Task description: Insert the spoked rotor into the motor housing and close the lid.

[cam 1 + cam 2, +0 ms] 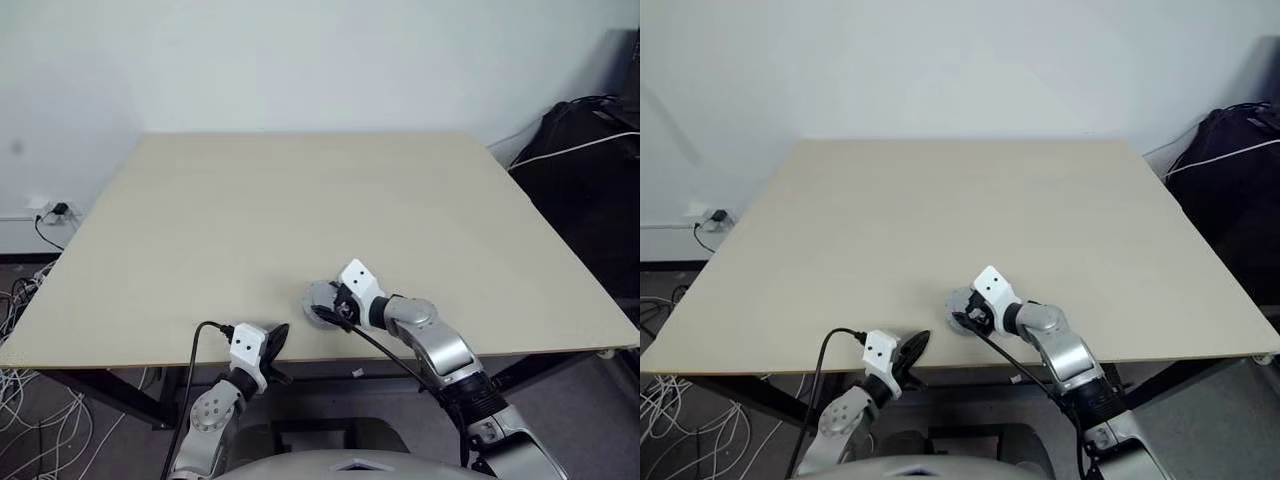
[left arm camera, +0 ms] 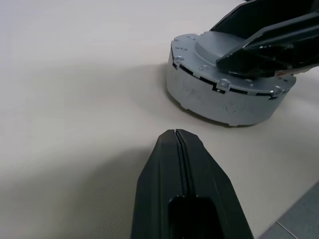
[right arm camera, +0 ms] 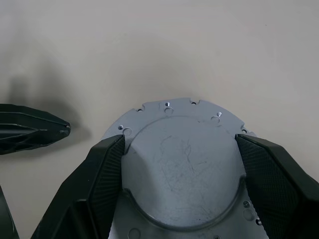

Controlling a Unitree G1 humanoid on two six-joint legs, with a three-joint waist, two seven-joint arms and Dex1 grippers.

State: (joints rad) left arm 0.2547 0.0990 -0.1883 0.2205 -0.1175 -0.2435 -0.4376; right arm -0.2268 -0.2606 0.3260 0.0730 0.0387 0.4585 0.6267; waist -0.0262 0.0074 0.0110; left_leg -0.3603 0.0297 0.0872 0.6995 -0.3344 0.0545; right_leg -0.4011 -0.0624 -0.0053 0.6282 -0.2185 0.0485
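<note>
Near edge of table: all activity sits here, at the front middle of the beige table; the surface beyond it carries no parts.
Motor assembly: a round silver-grey unit rests flat on the tabletop, slightly right of centre and close to the near edge.
Lid: the lid is seated on top of the motor housing — a flat grey disc with a raised, scuffed central plate and small holes and notches round its rim.
Housing wall: light grey, with a stepped seam running just under the lid's edge; windings cannot be seen.
Spoked rotor: cannot be made out; the closed lid covers the interior.
Right gripper: the right gripper reaches in from the right and points down over the unit, fingers spread wide — one black finger at each side of the raised central plate, lying over the lid's top face.
Right grip status: the fingers bracket the plate; whether they press on it cannot be told.
Left gripper: the left gripper has its two fingers pressed fully together, holding nothing.
Left gripper position: low at the table's near edge, just left of the unit, tips pointing toward it but apart from it.
Background: white wall at the far side; cables on the floor at left.
</note>
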